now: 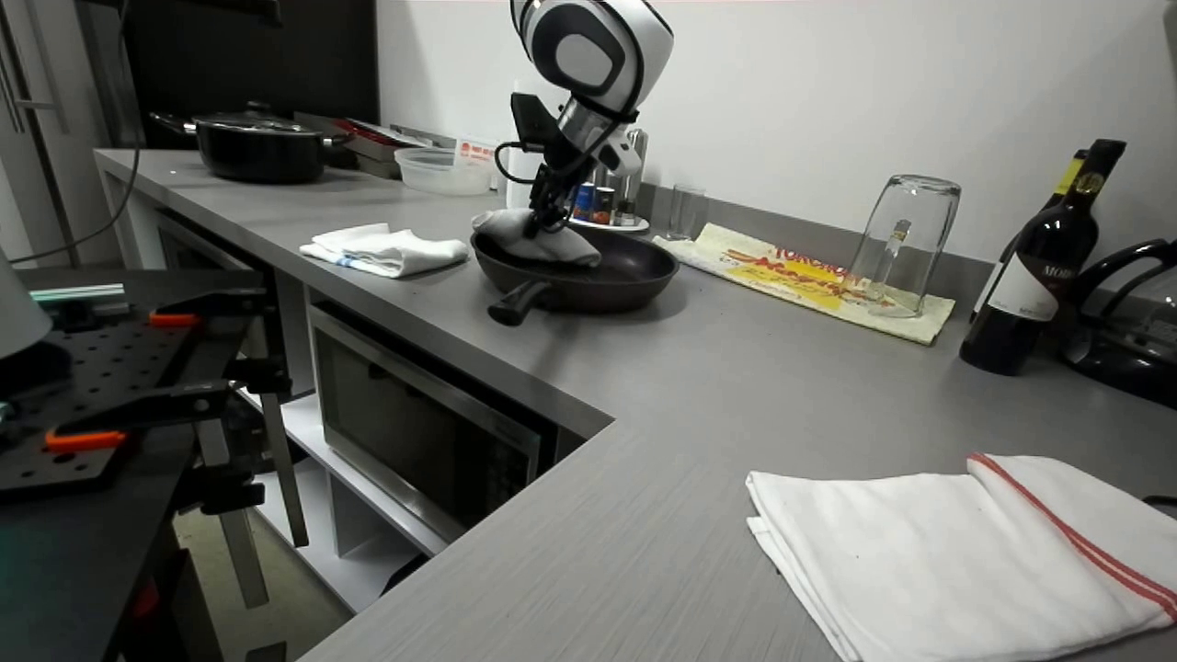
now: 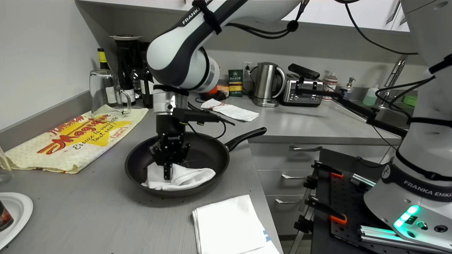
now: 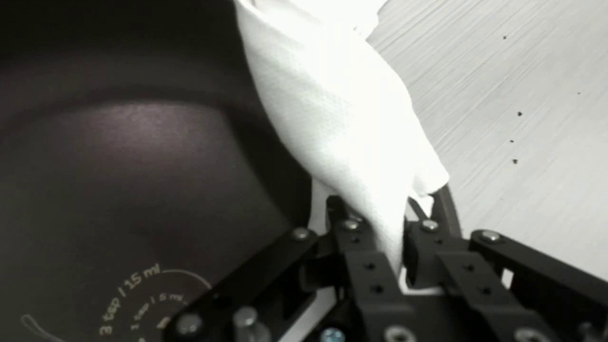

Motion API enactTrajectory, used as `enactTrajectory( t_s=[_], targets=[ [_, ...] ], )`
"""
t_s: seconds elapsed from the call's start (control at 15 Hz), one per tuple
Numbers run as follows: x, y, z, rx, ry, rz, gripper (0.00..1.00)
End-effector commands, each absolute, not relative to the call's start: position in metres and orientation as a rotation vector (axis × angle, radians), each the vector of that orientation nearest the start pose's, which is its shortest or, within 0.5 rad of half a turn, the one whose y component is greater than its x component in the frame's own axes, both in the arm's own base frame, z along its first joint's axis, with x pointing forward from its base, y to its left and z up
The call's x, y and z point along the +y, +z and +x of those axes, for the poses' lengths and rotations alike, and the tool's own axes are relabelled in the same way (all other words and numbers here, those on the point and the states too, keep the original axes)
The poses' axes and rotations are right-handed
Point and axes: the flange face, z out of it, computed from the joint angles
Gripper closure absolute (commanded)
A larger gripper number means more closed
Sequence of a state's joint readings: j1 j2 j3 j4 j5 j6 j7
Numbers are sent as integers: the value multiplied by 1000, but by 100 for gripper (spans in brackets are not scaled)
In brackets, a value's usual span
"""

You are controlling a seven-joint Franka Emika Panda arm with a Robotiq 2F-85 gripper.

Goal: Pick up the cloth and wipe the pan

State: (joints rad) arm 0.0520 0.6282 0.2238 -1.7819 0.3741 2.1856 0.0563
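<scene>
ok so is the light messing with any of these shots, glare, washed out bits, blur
Wrist view: the cloth is washed out to near-white along its middle, the pan is almost black at upper left, a faint pinkish sheen shows inside it, its printed measures look slightly soft but partly readable; in an exterior view, the blue-marked towel is nearly flat white.

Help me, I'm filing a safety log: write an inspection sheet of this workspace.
Surface: grey counter; dark specks beside the pan.
Job's things: white cloth in the pan, at its edge.
Clutter: blue-marked towel, folded, near the pan; red-striped towel farther off; upturned glass mug on a yellow printed sheet; wine bottles.
Gripper: shut on the white cloth.
Cables: black cables strapped to the robot arm, hanging in loops.
Surroundings: kettle and toaster farther along the counter; microwave below it.
</scene>
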Motion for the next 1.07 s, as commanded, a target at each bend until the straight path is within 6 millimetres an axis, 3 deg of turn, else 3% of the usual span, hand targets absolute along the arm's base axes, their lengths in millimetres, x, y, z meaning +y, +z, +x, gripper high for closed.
enactTrajectory(
  t_s=[0.0,0.27,0.47,0.6,1.0],
  targets=[
    [195,246,611,24,433,-2599,96],
    [224,294,592,-67,417,-2557,96],
    [253,309,566,-184,409,-2609,96],
    [274,301,545,-252,425,-2649,96],
    [340,235,476,-641,340,-2880,96]
  ],
)
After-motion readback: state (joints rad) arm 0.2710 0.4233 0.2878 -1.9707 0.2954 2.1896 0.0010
